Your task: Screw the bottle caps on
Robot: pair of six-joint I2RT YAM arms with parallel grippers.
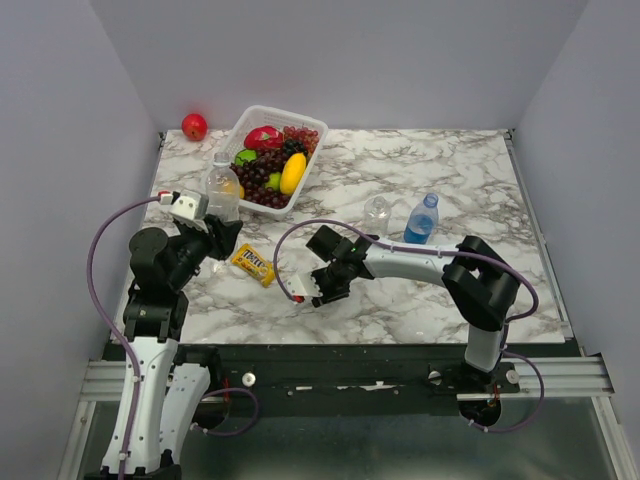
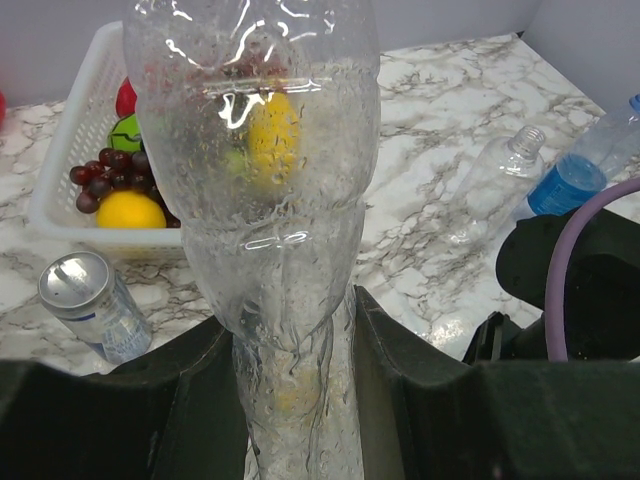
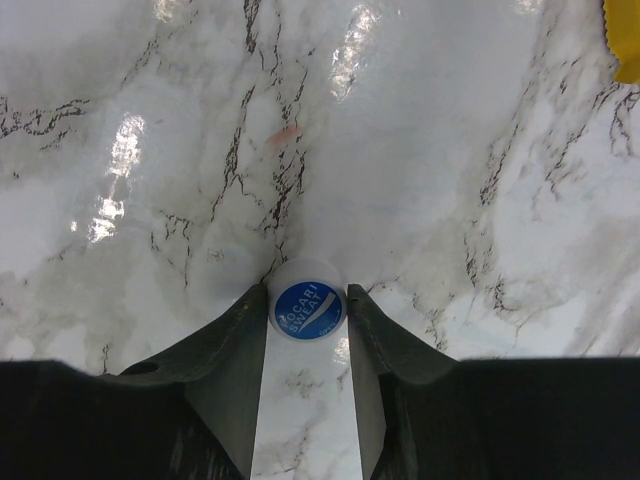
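My left gripper (image 1: pixel 215 238) is shut on the lower part of a colourless bottle (image 1: pixel 222 188), which is held upright in the air near the basket. In the left wrist view the bottle (image 2: pixel 260 160) fills the middle, squeezed between my fingers (image 2: pixel 395 400). My right gripper (image 1: pixel 318 290) is low over the table's front middle, part open around a blue-and-white cap (image 3: pixel 308 311) with one finger (image 3: pixel 230 370) at each side. A second colourless bottle (image 1: pixel 377 214), uncapped (image 2: pixel 490 185), and a blue-tinted bottle (image 1: pixel 422 220) stand at centre right. The other caps are not visible loose.
A white basket (image 1: pixel 303 175) of fruit stands at the back left, with a red apple (image 1: pixel 194 126) to the left of it. A yellow candy packet (image 1: pixel 253 264) lies between the arms. A silver can (image 2: pixel 95 305) stands left of the held bottle.
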